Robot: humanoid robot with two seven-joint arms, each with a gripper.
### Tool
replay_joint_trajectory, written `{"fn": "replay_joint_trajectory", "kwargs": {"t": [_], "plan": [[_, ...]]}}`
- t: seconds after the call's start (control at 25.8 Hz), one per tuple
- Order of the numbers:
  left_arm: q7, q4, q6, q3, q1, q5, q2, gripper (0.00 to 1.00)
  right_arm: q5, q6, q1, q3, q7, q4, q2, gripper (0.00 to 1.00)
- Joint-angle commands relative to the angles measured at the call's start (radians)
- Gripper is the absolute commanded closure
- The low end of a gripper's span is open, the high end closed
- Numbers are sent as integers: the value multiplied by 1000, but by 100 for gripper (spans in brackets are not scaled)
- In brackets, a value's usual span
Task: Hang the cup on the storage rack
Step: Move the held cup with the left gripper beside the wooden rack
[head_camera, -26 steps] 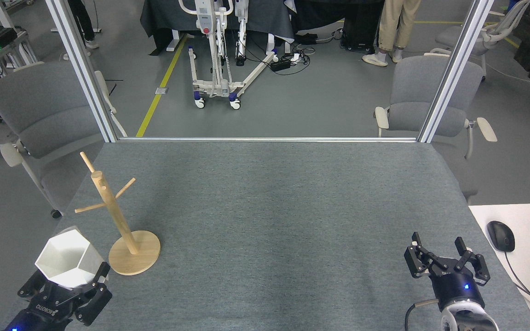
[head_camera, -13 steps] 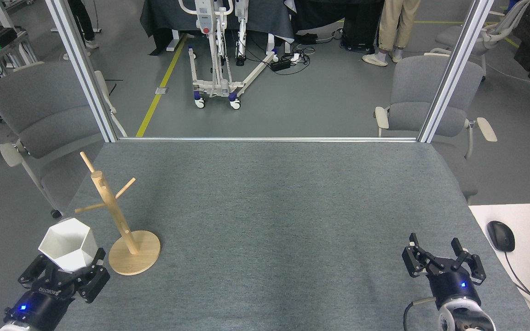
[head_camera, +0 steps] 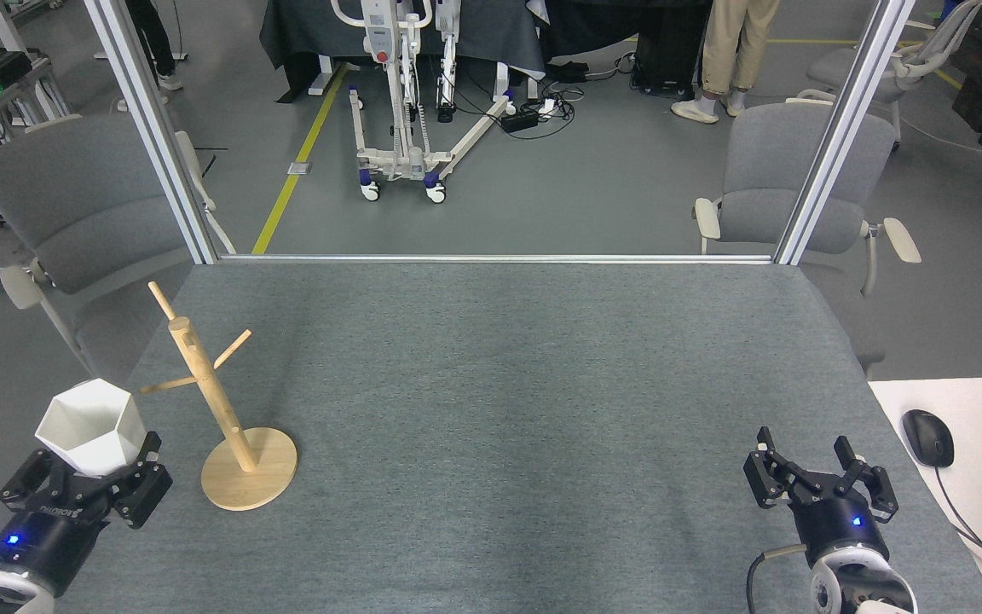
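Clamped on the cup (head_camera: pixel 90 426), left gripper (head_camera: pixel 89 477): black fingers (head_camera: pixel 143 493) closed around the lower faceted body, open hexagonal mouth tipped upward and toward the camera, handle not visible. Shifted since the earlier frames: cup and left gripper further to the left and slightly higher in view, now over the table's (head_camera: pixel 491 409) left edge rather than just beside the rack's disc base. Gap between cup and storage rack (head_camera: pixel 216 401) wider than half a second ago; lowest left-pointing peg tip now just to the right of the cup's rim, close but not touching. Rack itself unmoved, upright pole leaning slightly in view, base flat on the grey table cover.

Right gripper (head_camera: pixel 820 482) spread open, nothing between its fingers, hovering low over the near right corner of the table, nudged slightly farther from the bottom edge than a second ago. Well apart from cup and rack, the whole table width between.

Relative to the left jaws: cup seated directly between them, rising above the fingertips; rack to the right and a little beyond. Relative to the right jaws: both task things far off to the left.

Counted: one cup, one rack with three pegs visible, two grippers. Beyond the table, two grey chairs, one at each far corner. To the right of the right jaws, one black mouse (head_camera: pixel 927 437) on a white desk (head_camera: pixel 960 409).
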Motion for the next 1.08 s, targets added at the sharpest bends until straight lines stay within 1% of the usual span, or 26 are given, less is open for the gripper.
{"fn": "replay_joint_trajectory", "kwargs": {"t": [0.0,0.12,0.27,0.39,0.58,0.85,1.05], "plan": [[0,-2,-1,0,-1,0,17,100,0,-1,-3,0,0,3,1,1],[0,-16,-6,-1,3,-2,26,100,2,0,-3,0,0,3,1,1],[-2,-67,-7,-6,18,-12,25,100,2,0,-6,0,0,3,1,1],[-2,-73,-7,-12,20,-48,20,100,2,0,-23,0,0,4,1,1],[-14,-60,2,-15,6,-130,2,100,2,0,-26,0,0,4,3,1],[-14,-73,-1,-18,8,-133,0,100,3,0,-24,0,0,4,9,1],[-16,-90,5,-53,8,-138,-2,100,3,0,-24,0,0,4,9,1]]}}
